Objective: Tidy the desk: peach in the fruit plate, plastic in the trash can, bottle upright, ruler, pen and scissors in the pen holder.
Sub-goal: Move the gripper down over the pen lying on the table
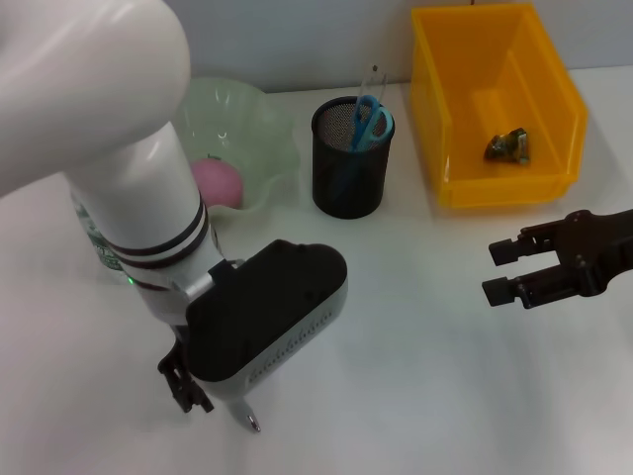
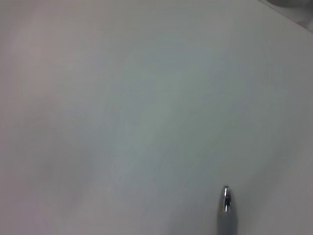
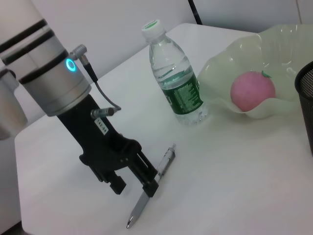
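We see bare desk between both grippers; the pen holder and trash can line its far edge.

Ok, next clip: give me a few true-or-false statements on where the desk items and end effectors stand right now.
1. The pink peach lies in the pale green wavy fruit plate. True.
2. The clear plastic water bottle lies on its side. False: it stands upright.
3. The silver pen is in the black mesh pen holder. False: it lies on the white desk at the left end effector.
4. The blue-handled scissors stand in the pen holder. True.
5. The right end effector holds plastic. False: it is open, empty.
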Robot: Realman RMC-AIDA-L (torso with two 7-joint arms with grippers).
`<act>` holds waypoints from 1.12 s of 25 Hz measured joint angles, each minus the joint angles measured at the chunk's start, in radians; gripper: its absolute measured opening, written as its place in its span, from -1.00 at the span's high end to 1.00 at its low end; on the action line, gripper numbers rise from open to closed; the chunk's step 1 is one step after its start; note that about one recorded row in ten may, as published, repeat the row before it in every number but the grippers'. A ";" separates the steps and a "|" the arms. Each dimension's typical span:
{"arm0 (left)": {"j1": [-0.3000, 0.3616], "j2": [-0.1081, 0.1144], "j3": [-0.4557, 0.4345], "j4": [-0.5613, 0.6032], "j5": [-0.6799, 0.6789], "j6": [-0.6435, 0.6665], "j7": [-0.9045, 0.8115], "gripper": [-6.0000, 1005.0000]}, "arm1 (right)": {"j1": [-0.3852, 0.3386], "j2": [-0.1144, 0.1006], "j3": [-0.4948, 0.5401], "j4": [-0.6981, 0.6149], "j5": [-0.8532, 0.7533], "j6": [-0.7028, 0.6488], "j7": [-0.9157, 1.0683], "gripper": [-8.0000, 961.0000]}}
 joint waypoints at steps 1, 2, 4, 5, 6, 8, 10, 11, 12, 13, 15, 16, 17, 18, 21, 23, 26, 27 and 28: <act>0.000 0.000 0.001 -0.004 0.000 0.000 0.001 -0.50 | 0.001 0.000 0.000 0.000 0.000 0.001 0.001 -0.60; 0.000 0.000 0.004 -0.009 0.001 -0.001 0.003 -0.50 | 0.002 0.001 0.000 0.000 0.000 0.002 0.002 -0.60; 0.001 -0.001 0.006 -0.014 0.001 -0.003 0.009 -0.50 | 0.003 0.002 0.000 0.000 0.000 0.004 0.002 -0.60; 0.003 -0.001 0.006 -0.018 0.003 -0.005 0.014 -0.50 | 0.005 0.003 0.000 0.000 0.000 0.006 0.002 -0.60; 0.004 -0.001 0.006 -0.022 0.003 -0.006 0.019 -0.50 | 0.006 0.003 -0.001 0.001 0.000 0.010 0.003 -0.60; 0.004 -0.001 0.006 -0.024 0.003 -0.007 0.021 -0.50 | 0.010 0.004 -0.002 0.004 0.000 0.016 0.003 -0.60; 0.005 -0.001 0.006 -0.028 0.005 -0.010 0.026 -0.50 | 0.016 0.004 -0.003 0.013 0.000 0.019 0.003 -0.60; 0.003 -0.002 0.006 -0.033 0.006 -0.013 0.027 -0.50 | 0.020 0.003 -0.003 0.019 -0.001 0.020 0.003 -0.60; 0.003 -0.002 0.006 -0.035 0.006 -0.015 0.028 -0.50 | 0.023 0.002 -0.004 0.024 -0.002 0.021 0.003 -0.60; 0.003 -0.002 0.006 -0.035 0.006 -0.015 0.028 -0.50 | 0.025 0.001 -0.004 0.027 -0.002 0.022 0.003 -0.60; -0.001 -0.002 0.008 -0.044 0.007 -0.025 0.029 -0.50 | 0.027 0.000 -0.005 0.029 -0.003 0.024 0.003 -0.60; -0.003 -0.002 0.010 -0.048 0.007 -0.029 0.030 -0.50 | 0.027 0.000 -0.005 0.029 -0.003 0.025 0.003 -0.60; -0.003 -0.002 0.010 -0.048 0.007 -0.029 0.030 -0.50 | 0.028 0.000 -0.005 0.029 -0.003 0.026 0.003 -0.60; -0.005 -0.002 0.012 -0.055 0.009 -0.033 0.031 -0.50 | 0.028 0.001 -0.005 0.029 -0.003 0.026 0.003 -0.60; -0.011 -0.002 0.016 -0.070 0.012 -0.041 0.040 -0.50 | 0.029 0.002 -0.005 0.029 -0.003 0.027 0.002 -0.60; -0.011 -0.002 0.016 -0.072 0.013 -0.043 0.042 -0.50 | 0.030 0.002 -0.005 0.029 -0.003 0.027 0.002 -0.60; -0.013 -0.002 0.017 -0.089 0.018 -0.060 0.063 -0.45 | 0.031 0.002 -0.005 0.029 -0.003 0.028 0.002 -0.60; -0.013 -0.002 0.017 -0.089 0.018 -0.060 0.063 -0.43 | 0.032 0.002 -0.005 0.029 -0.003 0.028 0.002 -0.60; -0.013 -0.002 0.017 -0.092 0.023 -0.063 0.067 -0.41 | 0.032 0.002 -0.005 0.029 -0.003 0.028 0.002 -0.60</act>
